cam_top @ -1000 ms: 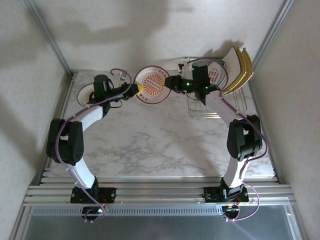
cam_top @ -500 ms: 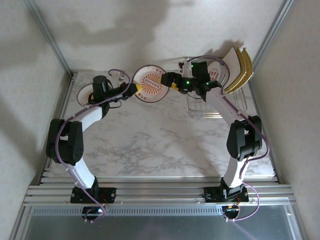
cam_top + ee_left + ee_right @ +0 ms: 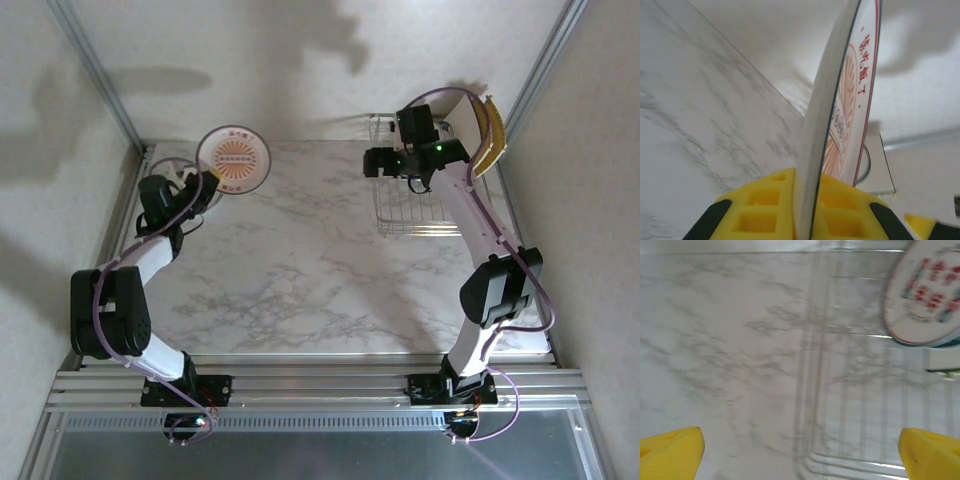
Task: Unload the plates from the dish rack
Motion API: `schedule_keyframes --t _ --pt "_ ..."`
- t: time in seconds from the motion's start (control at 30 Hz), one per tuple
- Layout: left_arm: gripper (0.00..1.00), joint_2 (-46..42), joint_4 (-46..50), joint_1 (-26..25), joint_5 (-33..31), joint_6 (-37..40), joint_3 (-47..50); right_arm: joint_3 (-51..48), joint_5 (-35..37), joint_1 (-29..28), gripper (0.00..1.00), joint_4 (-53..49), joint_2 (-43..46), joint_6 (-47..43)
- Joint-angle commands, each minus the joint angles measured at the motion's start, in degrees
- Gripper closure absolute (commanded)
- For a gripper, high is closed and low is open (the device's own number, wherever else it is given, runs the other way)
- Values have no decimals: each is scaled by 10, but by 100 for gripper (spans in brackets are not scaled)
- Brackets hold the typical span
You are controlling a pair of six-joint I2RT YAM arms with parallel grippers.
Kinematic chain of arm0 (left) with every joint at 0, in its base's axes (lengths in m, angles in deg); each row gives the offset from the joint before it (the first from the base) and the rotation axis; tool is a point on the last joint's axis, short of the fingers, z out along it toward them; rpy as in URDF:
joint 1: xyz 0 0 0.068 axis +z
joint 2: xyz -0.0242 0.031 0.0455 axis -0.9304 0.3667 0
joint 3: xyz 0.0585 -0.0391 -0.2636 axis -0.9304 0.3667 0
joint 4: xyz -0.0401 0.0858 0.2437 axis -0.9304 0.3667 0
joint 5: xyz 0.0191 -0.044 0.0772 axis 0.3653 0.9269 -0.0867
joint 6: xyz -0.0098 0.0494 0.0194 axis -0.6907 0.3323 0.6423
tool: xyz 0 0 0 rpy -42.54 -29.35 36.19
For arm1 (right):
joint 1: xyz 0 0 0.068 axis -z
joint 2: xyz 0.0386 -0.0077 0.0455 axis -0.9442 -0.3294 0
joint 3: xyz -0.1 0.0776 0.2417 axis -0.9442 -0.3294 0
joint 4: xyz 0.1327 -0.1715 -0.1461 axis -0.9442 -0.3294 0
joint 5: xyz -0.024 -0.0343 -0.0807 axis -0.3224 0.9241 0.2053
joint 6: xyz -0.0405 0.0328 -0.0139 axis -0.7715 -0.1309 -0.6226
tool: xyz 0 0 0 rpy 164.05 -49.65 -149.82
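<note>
Now the left pincer (image 3: pixel 207 181) is clamped tight on the rim of a round plate (image 3: pixel 233 160), white with an orange pattern. Its yellow fingers (image 3: pixel 765 210) hold the plate face up above the far left corner of the table (image 3: pixel 300 260). At the far right, the right pincer (image 3: pixel 373 161) hangs spread wide and empty above the left edge of the rack (image 3: pixel 410 215). Another round plate (image 3: pixel 925 295) stands in the rack, and square plates (image 3: pixel 488 140), white and yellow, lean at its far right end.

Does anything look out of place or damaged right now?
Nothing spilled or broken. The one oddity: the square plates lean tilted out at the dish rack's far right corner instead of standing upright.
</note>
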Motion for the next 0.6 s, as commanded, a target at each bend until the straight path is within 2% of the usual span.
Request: schedule_keyframes --t 0.0,0.2,0.57 --pt "100 -26 -51 29 -62 -37 31 16 79 25 1 -73 10 -38" --pt "100 -25 -57 74 -90 -46 67 17 58 68 1 -103 9 -44" --pt "100 40 -49 120 -122 -22 49 -16 50 79 1 -90 19 -53"
